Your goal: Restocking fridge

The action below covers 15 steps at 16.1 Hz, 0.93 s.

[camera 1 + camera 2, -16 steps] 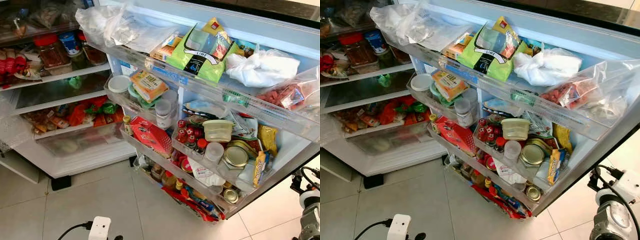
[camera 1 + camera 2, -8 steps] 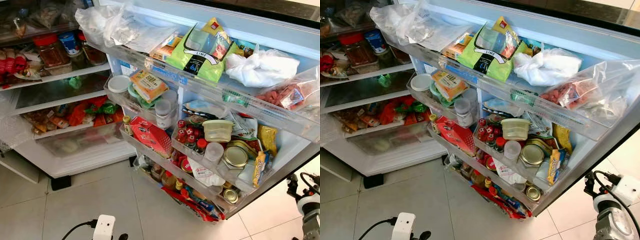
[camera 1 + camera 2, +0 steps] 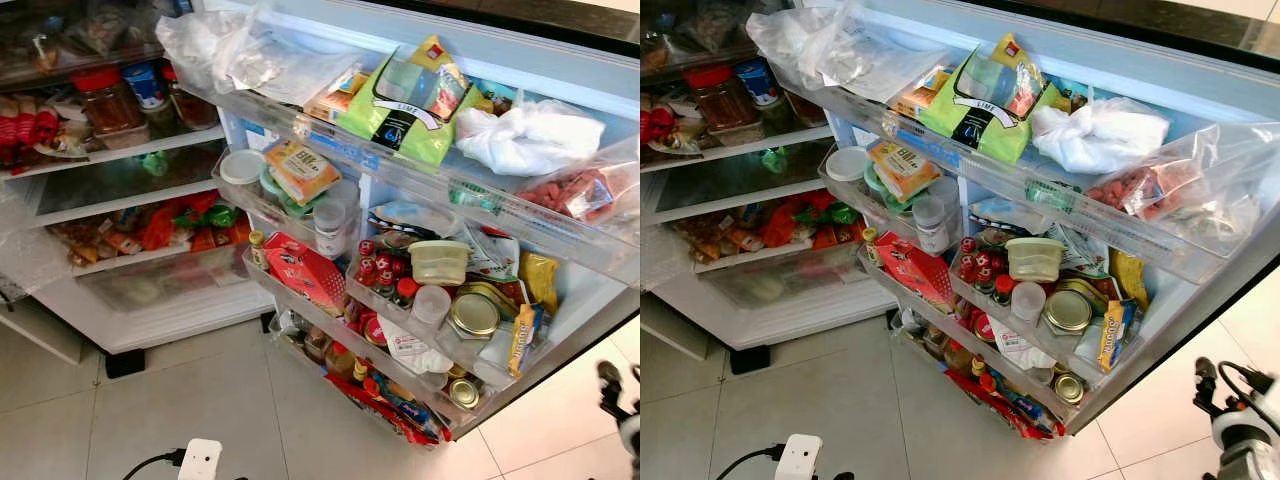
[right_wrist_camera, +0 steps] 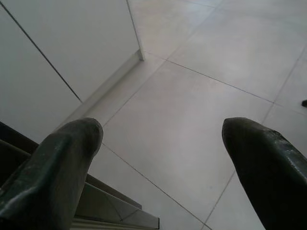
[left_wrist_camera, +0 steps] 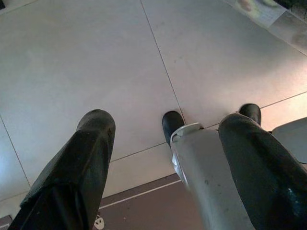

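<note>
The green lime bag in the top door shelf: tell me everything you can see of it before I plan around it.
The green lime bag is a soft, glossy lime-green pouch with a clear window, a white curved band reading LIME and a dark panel below it. It lies tilted back in the top door shelf, its lower edge hanging over the clear front rail. A yellow packet pokes up behind it, a white plastic bag lies close on one side and an orange box on the other. It looks closed and partly full.

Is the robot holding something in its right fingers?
No, the right gripper has its fingers spread wide apart with only bare floor tiles between them.
</note>
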{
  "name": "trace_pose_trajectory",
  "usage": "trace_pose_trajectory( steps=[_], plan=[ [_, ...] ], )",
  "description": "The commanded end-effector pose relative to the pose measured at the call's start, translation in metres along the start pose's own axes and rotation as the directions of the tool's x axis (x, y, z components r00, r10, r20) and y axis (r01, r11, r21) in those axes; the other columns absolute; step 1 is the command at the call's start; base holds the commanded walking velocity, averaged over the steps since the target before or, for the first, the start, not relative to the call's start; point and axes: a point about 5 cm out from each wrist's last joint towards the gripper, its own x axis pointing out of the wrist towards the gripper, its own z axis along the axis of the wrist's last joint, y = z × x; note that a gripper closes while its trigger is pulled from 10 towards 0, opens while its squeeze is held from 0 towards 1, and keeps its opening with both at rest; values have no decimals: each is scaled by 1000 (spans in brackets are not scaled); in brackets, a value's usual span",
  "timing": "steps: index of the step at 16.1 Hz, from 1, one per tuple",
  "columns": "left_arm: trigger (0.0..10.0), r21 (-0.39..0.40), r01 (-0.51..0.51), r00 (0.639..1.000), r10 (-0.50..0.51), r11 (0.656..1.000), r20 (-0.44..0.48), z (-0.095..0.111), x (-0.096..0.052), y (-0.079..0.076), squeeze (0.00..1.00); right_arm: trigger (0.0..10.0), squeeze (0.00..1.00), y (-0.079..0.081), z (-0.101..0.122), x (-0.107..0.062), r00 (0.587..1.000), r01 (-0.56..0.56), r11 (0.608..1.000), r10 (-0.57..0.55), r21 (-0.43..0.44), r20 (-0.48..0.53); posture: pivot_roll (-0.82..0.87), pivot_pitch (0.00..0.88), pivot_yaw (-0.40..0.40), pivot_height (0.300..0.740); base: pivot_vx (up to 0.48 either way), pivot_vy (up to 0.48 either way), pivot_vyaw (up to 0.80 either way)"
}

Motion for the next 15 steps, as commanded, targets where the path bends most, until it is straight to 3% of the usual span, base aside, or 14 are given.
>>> trace_pose_trajectory(
  steps=[1, 2, 4, 9, 12, 15],
  plan=[
    [10000, -7, -5, 999, 5, 1000, -38, -11, -4, 3, 0, 10000, 0, -13, 5, -4, 997, 75, 997, -75, -36, 19, -72, 120, 41, 740, 0, 0, 0],
    [10000, -6, -5, 999, 5, 1000, -38, -11, -4, 3, 0, 10000, 0, -18, 7, -5, 990, 139, 988, -137, -67, 26, -73, 120, 42, 740, 0, 0, 0],
    [10000, -4, -1, 999, 1, 1000, -34, -8, -2, -1, 0, 10000, 0, -27, 11, -6, 967, 253, 967, -251, -36, 48, -69, 116, 46, 740, 0, 0, 0],
    [10000, 9, 27, 1000, -27, 1000, 10, 19, 12, -38, 0, 10000, 0, -8, 46, 15, 914, 359, 917, -383, 174, 134, -56, 107, 56, 740, 0, 0, 0],
    [10000, 8, 23, 1000, -23, 1000, 10, 19, 12, -38, 0, 10000, 0, 0, 55, 23, 912, 343, 883, -394, 320, 110, -53, 105, 59, 740, 0, 0, 0],
    [10000, -10, 9, 1000, -9, 1000, 1, 7, 5, -14, 0, 10000, 0, 11, 66, 30, 924, 307, 891, -364, 334, 121, -46, 100, 63, 740, 0, 0, 0]
  ],
)
